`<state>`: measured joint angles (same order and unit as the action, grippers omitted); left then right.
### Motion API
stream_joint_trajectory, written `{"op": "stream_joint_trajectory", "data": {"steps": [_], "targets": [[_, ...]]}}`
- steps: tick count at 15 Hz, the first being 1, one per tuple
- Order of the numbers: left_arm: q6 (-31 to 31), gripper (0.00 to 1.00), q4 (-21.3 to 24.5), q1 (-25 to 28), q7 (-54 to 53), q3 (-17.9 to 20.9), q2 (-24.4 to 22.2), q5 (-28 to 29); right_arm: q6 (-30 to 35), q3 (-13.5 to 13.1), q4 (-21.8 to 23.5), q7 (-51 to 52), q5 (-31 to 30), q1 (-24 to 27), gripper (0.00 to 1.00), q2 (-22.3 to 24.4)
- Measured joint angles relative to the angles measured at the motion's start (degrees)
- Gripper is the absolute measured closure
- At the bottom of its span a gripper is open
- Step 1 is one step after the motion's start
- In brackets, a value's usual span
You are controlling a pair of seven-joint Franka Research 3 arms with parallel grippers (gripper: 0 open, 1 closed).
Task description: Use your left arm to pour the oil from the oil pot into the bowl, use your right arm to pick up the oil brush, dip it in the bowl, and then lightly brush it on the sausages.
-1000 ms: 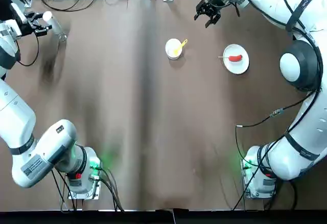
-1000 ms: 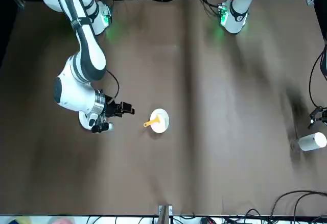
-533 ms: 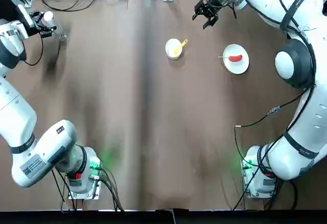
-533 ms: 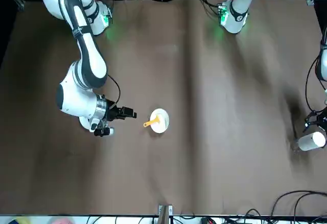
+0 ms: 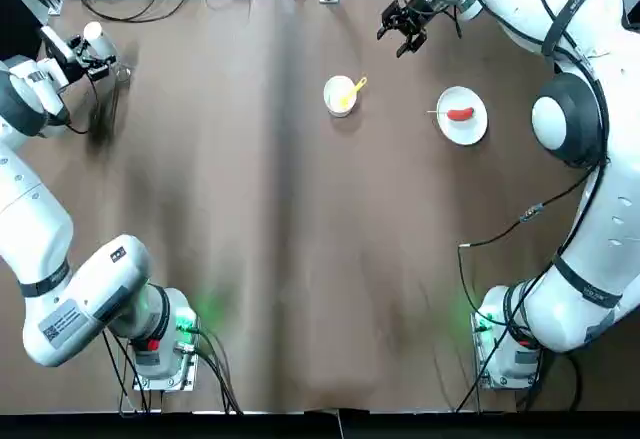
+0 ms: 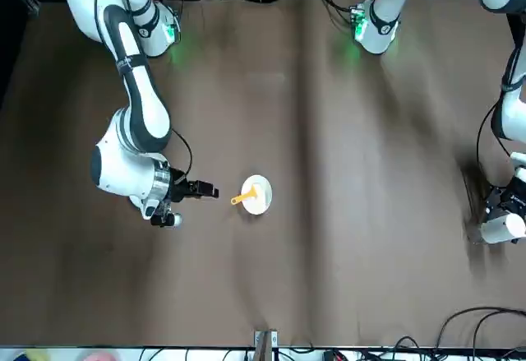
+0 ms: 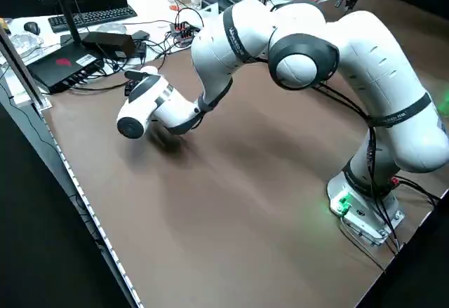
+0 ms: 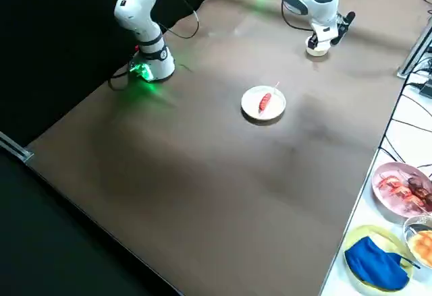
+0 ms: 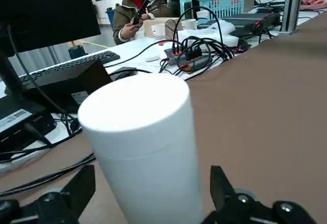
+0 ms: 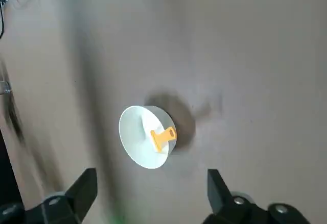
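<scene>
My left jaws point(image 9: 148, 203) stand spread either side of the oil pot point(image 9: 140, 147), which rises upright between them; its base is cut off from my wrist view. My right jaws point(image 5: 404, 27) hang spread above the surface point(image 5: 300, 239), the bowl point(image 5: 339, 95) just beneath and ahead of them. The brush point(image 5: 354, 89) leans in it, handle over the rim toward the plate point(image 5: 478, 129). The sausage point(image 5: 460, 114) lies there, stick toward the bowl.
</scene>
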<state>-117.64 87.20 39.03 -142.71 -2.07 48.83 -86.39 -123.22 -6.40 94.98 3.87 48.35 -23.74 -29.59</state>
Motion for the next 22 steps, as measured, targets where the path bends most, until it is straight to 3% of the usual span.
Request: {"op": "stream_joint_trajectory", "data": {"steps": [2, 5, 6, 15, 18, 22], "targets": [[-0.24, 0.03, -0.18, -0.14, 0.87, -0.09, 0.04, -0.32, 0.00, 0.00, -0.27, 0.00, 0.02, 0.10, 0.06, -0.23], [-0.49, 0.32, -0.37, -0.27, 2.36, -0.16, 0.04, -1.75, 0.39, 0.00, -0.93, 0.00, 0.50, 0.56, 0.08, -0.77], [-0.86, 0.34, -0.37, -0.38, 2.89, -0.17, 0.04, -2.09, 0.48, 0.00, -1.10, 0.00, 1.24, 0.63, 0.10, -1.02], [-2.60, 0.34, -1.47, -3.61, 8.10, -0.59, -0.88, -2.61, 0.55, 0.00, -1.51, 0.02, 2.03, 0.81, 0.21, -1.98], [-3.60, 0.34, -0.11, -8.35, 10.67, -0.76, -6.16, -2.56, 0.55, 0.00, -1.62, 0.02, 2.04, 0.81, 0.22, -2.22], [-10.82, 0.34, 5.32, -16.22, 10.92, -1.29, -13.96, -2.56, 0.54, 0.00, -1.84, 0.01, 2.08, 0.84, 0.26, -2.27]]}}
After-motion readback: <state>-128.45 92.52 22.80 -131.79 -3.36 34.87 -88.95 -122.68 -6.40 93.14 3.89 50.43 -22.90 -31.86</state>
